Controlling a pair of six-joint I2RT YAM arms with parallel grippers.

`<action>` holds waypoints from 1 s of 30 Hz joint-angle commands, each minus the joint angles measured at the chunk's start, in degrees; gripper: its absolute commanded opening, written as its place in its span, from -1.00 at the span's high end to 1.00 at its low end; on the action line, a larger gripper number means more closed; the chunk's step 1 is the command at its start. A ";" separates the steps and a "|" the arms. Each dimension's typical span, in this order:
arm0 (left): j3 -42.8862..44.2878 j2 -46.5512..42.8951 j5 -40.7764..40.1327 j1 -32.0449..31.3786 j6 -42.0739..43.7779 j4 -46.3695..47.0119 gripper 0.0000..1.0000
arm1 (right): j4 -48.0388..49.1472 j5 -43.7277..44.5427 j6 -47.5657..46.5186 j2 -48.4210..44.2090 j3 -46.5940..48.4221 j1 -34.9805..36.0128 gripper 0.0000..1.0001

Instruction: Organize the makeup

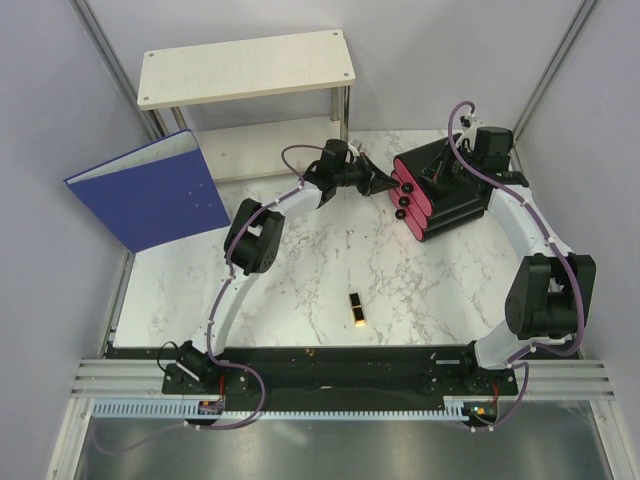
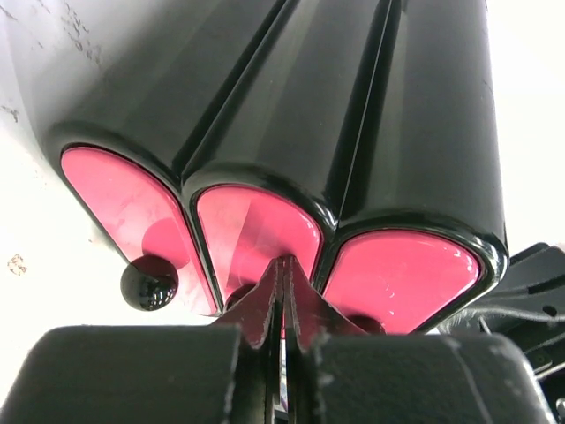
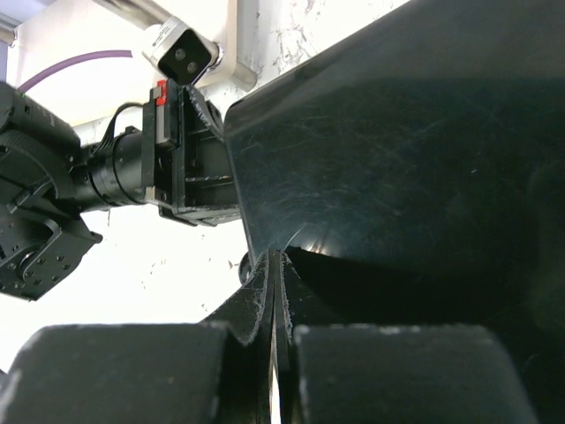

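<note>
Left tool [image 2: 282, 262] pressed together at middle drawer [image 2: 256, 228]; right tool [image 3: 275, 256] likewise against organizer [image 3: 397, 177]; lipstick [image 1: 355, 310] markings unreadable

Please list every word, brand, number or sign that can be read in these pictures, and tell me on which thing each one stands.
No text can be read in any of the three views.
The blue binder: plain cover, no label seen.
The black box with pink drawers: no writing seen, even close up.
The lipstick: too small to tell whether it bears any print.
</note>
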 commanded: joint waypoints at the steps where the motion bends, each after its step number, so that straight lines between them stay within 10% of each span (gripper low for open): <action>1: -2.22 -1.76 -1.27 -0.60 -1.19 7.30 0.97 | -18.66 6.32 -2.41 6.45 -3.80 -1.07 1.00; 7: -15.58 -11.25 -3.55 -0.25 2.76 7.59 0.85 | -18.75 6.41 -2.41 6.19 -3.62 -0.98 1.00; 12: -22.88 -14.07 -6.44 -0.25 4.08 4.86 0.12 | -18.75 6.32 -2.50 5.66 -4.67 -1.07 1.00; 17: -23.24 -11.02 -5.49 -0.42 1.37 5.91 -0.09 | -18.66 6.50 -2.67 4.78 -4.94 -1.07 1.00; 30: -21.39 -6.79 -7.60 -2.97 -4.88 5.39 -0.17 | -18.49 6.15 -2.32 3.02 -6.34 -1.07 1.00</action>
